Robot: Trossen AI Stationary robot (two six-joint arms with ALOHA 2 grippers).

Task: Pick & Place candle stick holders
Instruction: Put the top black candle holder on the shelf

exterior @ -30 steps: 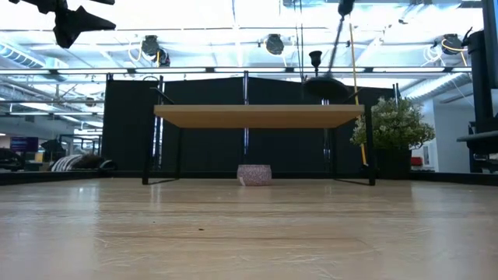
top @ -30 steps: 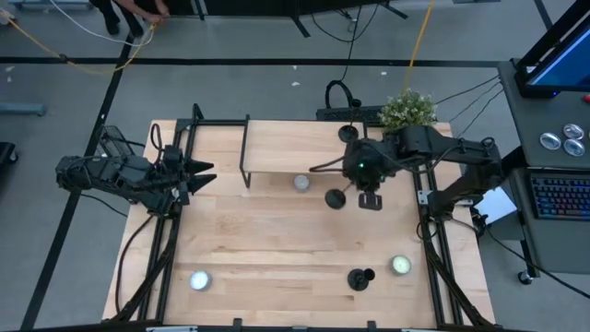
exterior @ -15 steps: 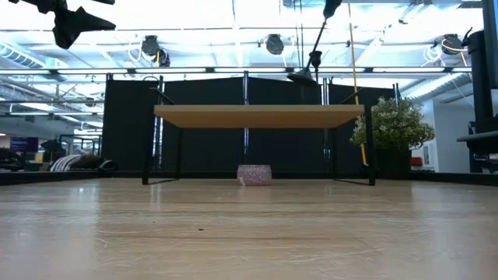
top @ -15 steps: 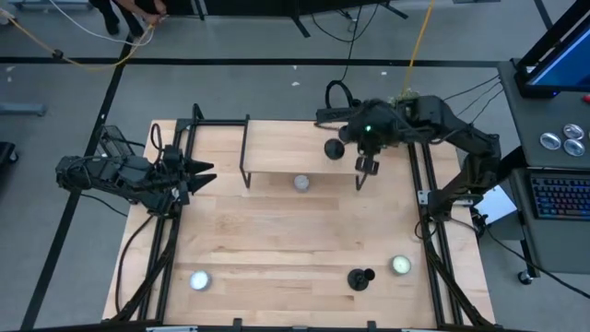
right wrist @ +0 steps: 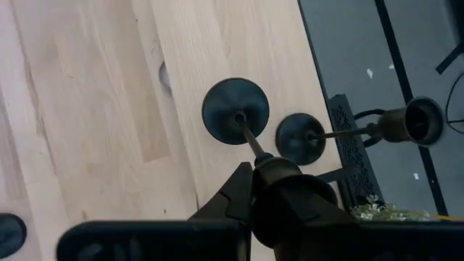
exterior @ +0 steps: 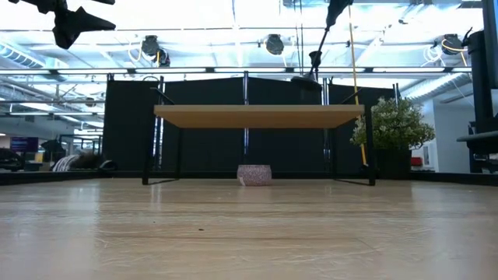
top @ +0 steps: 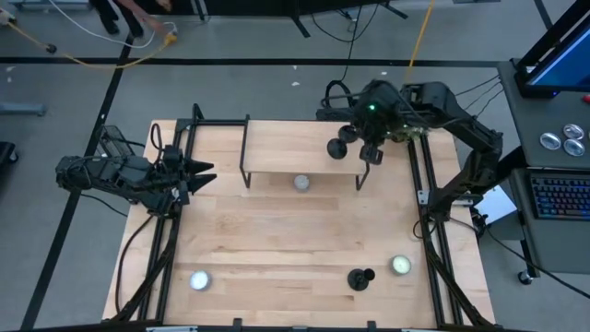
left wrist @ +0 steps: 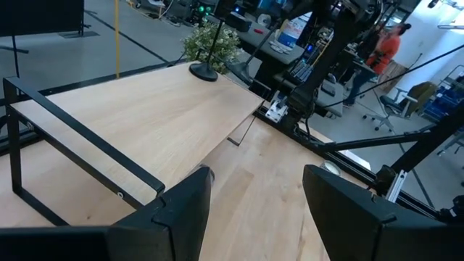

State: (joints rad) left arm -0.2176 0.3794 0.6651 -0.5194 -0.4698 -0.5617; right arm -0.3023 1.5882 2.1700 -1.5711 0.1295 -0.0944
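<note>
My right gripper is over the right end of the wooden shelf and is shut on a black candle stick holder. That holder's round base hangs above the shelf top. A second holder stands on its base at the shelf's far right corner. It also shows in the left wrist view. A third holder is on the table near the front edge. My left gripper is open and empty, raised at the table's left edge. My right gripper pinches the holder's cup end between its two fingers, from above with the fingers pointing down. The thin stem and round base hang below it, a little tilted in the low view. The base is clear of the shelf.
A pinkish, speckled candle cup is on the table under the shelf's front edge, and two white tealights lie on the table: one front left and one front right. A small plant stands behind the shelf's right end. Black frame rails run along both table sides.
My right gripper has carried the holder from over the table in front of the shelf toward the far edge. It now hangs over the shelf's right end, and it stayed shut on the holder. The base has swung from the table side to above the shelf top.
</note>
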